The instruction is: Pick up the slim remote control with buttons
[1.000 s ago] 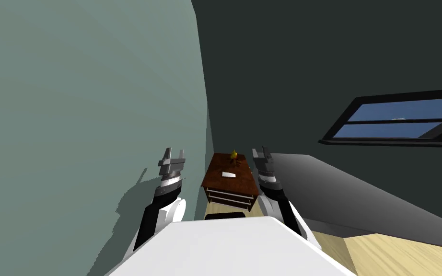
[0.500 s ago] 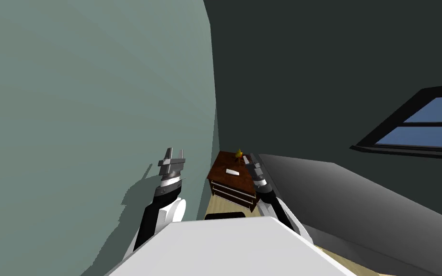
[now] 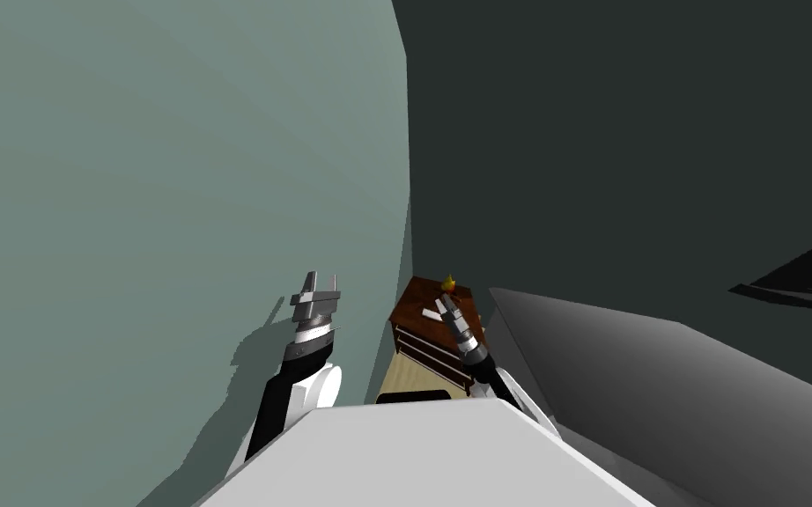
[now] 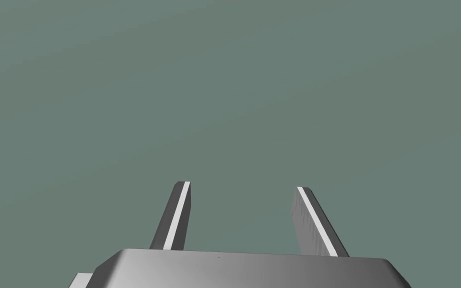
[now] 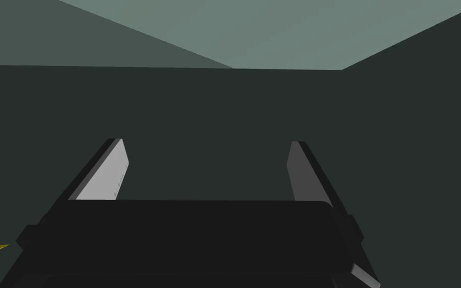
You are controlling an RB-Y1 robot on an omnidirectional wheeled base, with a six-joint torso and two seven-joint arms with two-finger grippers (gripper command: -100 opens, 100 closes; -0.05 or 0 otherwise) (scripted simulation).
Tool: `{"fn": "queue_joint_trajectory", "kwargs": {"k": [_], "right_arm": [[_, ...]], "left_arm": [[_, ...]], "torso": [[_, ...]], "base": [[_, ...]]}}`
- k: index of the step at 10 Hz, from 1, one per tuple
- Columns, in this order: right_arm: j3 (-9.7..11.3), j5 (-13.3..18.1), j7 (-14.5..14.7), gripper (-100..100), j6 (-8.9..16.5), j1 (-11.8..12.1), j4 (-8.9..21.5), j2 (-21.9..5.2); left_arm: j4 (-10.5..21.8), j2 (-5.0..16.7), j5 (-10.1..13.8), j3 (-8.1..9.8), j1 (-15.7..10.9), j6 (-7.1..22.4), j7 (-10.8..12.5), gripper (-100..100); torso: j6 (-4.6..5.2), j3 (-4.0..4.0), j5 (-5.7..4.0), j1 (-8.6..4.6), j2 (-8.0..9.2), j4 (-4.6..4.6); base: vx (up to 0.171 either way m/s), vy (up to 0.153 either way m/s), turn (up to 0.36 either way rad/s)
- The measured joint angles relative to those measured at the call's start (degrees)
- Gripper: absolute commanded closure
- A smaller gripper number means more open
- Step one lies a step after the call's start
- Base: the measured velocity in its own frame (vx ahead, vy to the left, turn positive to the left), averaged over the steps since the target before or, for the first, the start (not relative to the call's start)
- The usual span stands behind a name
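Right hand (image 3: 439,304): fingers spread apart, nothing between them. It sits out over the right side of the low unit, tips just beside the target as the head view has it. Height above the top can't be told. Its own camera looks along the fingers (image 5: 109,170) at a dark grey-green wall (image 5: 214,110), so the hand points level, not down.

Left hand (image 4: 242,187): raised beside the chest, close to the pale green wall (image 3: 175,176), fingers apart, idle.

- Long grey slab of furniture (image 3: 660,378), hard against the right side of the unit.
- Dark brown wooden surface (image 3: 417,299) with two drawers, tucked into the room corner.
- Slim white flat remote control (image 3: 431,314), lying flat mid-top, angled across the surface.
- Small yellow object (image 3: 448,282), at the back edge, near the remote but apart from it.

Step in hand, by my reading: the reach, before any grasp. Next move calls for pitching the wrist down until the remote comes between the fingers, lining them across its narrow width, then lowering. It lies thin and flat, so the tips must come almost to the wood.
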Motion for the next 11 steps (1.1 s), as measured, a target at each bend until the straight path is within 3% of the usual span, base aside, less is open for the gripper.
{"fn": "queue_joint_trajectory", "kwargs": {"k": [1, 5, 7, 8, 9, 11], "right_arm": [[1.26, 0.29, -0.24, -100, -0.16, 0.77, 0.63, -0.99], [7.58, 1.77, -1.52, -100, -1.18, 0.24, 8.48, -6.28], [9.08, 2.01, -1.85, -100, -0.85, 0.49, 9.77, -7.42], [10.63, 2.31, -1.98, -100, -1.31, -0.57, 12.43, -8.11], [12.18, 2.67, -2.36, -100, -1.36, 0.22, 13.08, -10.53], [14.16, 2.96, -2.64, -100, -1.23, -0.29, 15.97, -11.43]], "left_arm": [[0.0, 0.0, 0.0, 0.01, 0.01, 0.0, 0.0, 0], [0.0, 0.0, 0.0, 0.0, 0.0, 0.0, 0.0, 0], [0.0, 0.0, 0.0, 0.01, 0.02, 0.0, 0.0, 0], [0.0, 0.0, 0.0, 0.0, 0.01, 0.0, 0.0, 0], [0.0, 0.0, 0.0, 0.0, 0.01, 0.0, 0.0, 0], [0.0, 0.0, 0.0, 0.01, 0.02, 0.0, 0.0, 0]], "torso": [[0.06, 0.01, -0.01, -0.03, 0.02, 0.01], [0.02, 0.01, 0.01, 0.04, 0.0, 0.01], [0.08, -0.08, 0.0, 0.0, -0.15, -0.02], [0.01, -0.09, 0.0, 0.02, -0.16, -0.03], [0.04, -0.04, 0.01, -0.04, -0.07, -0.01], [0.1, -0.06, -0.01, -0.03, -0.13, -0.02]], "base": [[-0.068, -0.015, 0.298], [-0.058, -0.006, 0.277], [-0.016, -0.002, 0.147], [-0.045, -0.01, 0.485], [-0.045, -0.019, 0.197], [-0.021, 0.001, 0.138]]}}
